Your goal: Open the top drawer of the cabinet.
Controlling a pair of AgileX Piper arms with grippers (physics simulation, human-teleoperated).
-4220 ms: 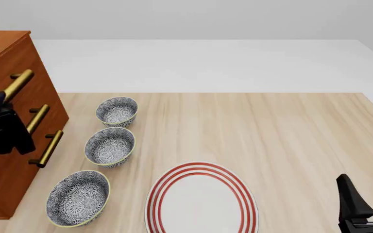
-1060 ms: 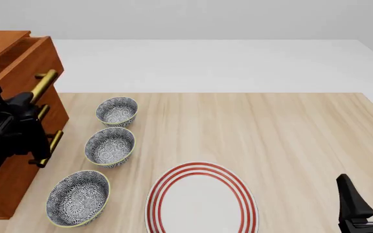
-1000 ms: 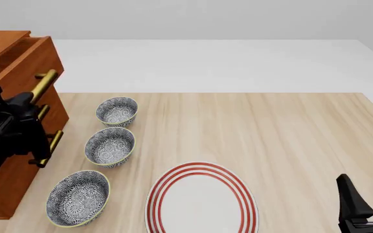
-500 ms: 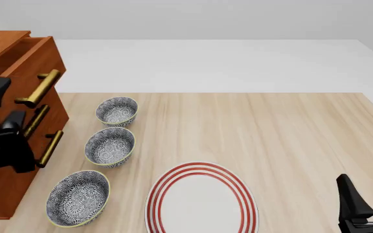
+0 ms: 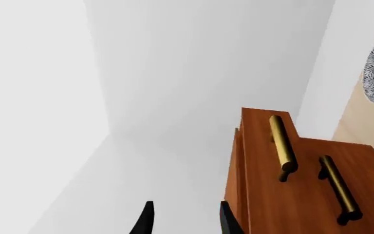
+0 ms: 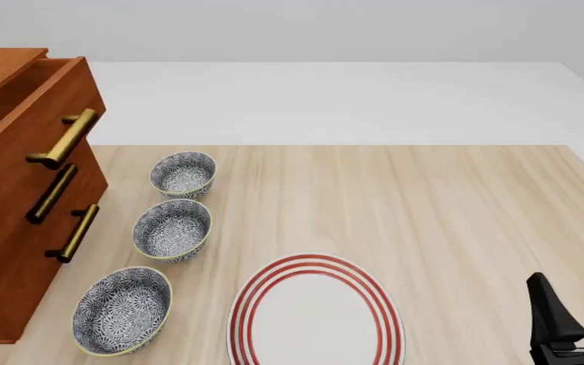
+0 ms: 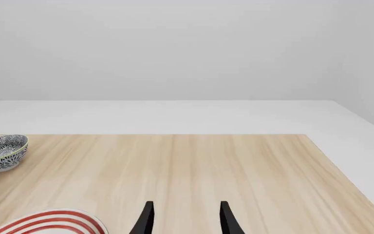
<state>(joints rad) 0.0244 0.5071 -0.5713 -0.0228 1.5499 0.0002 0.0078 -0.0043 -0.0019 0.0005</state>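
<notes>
Top drawer (image 6: pixel 39 114) juts past the cabinet (image 6: pixel 8 251) front; both end effectors gape, holding nothing.

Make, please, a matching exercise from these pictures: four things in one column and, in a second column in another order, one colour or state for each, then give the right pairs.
Things:
1. top drawer
2. plate
3. right gripper
4. middle bowl

Colours or states:
A. white with red rings
B. open and holding nothing
C. pulled partly out of the cabinet
D. dark and white pattern with a yellowish rim

Right pairs: 1-C, 2-A, 3-B, 4-D
</notes>
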